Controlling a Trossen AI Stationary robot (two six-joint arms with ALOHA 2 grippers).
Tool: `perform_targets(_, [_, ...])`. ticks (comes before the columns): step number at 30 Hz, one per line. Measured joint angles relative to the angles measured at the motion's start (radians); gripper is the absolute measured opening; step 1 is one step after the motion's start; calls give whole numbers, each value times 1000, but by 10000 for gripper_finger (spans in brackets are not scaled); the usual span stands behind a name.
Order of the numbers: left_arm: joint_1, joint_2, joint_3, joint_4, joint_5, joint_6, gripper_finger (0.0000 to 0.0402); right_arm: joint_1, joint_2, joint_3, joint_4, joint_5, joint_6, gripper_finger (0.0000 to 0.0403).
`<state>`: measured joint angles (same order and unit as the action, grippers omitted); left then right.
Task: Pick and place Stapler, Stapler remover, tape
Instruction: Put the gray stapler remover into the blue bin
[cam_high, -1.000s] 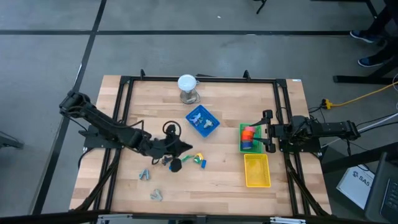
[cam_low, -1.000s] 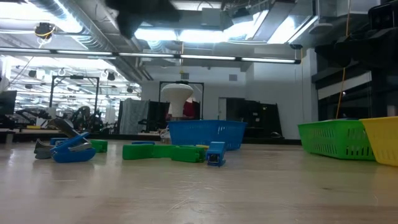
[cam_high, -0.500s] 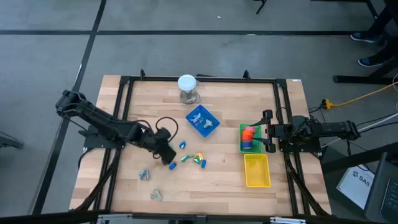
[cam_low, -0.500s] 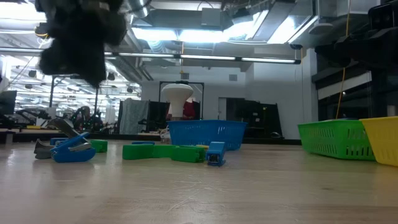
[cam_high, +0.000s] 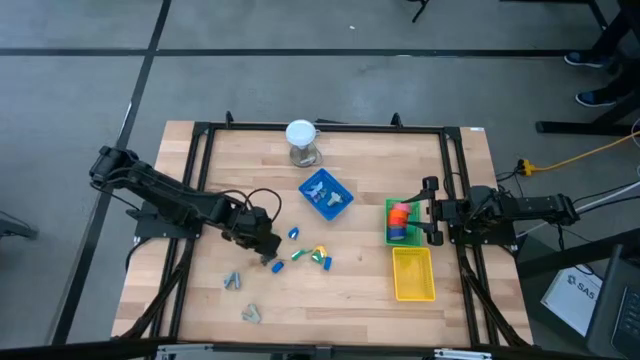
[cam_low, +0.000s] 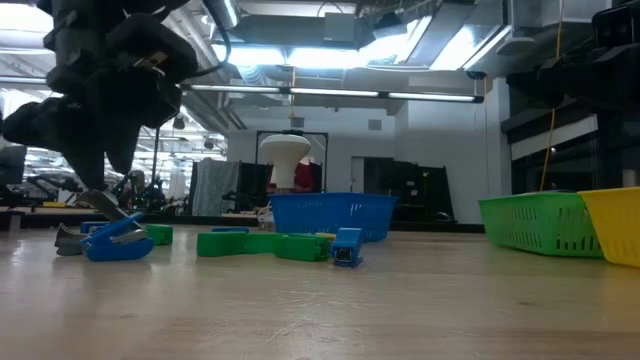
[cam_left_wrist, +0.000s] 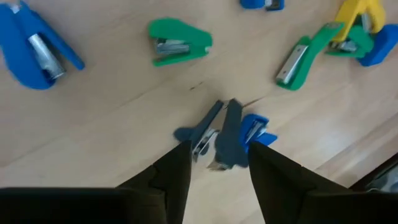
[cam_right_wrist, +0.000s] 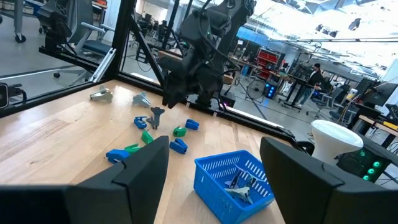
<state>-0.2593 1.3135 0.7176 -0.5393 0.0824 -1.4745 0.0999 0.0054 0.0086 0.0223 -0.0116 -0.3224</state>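
grey stapler (cam_left_wrist: 224, 134) remover upright between the left gripper (cam_left_wrist: 217, 168)'s parted jaws, unclamped

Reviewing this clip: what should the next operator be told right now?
Left pincer: open, low over a grey stapler remover that lies on the table.
Right pincer: open, waiting by the green basket.
Done: tape pieces are in the green basket.
Left: loose staplers and three grey removers on the table.
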Motion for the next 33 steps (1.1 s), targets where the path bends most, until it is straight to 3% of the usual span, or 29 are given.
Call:
perform_targets(13, [0,0,-97,169,12,38,111,0,0,0,0,0,0,259])
perform_targets(27, [-2,0,-121,257,55,101,9,0,0,0,0,0,0,259])
perform_targets(33, [-2,1,-120,259,60,132,5,0,0,0,0,0,0,259])
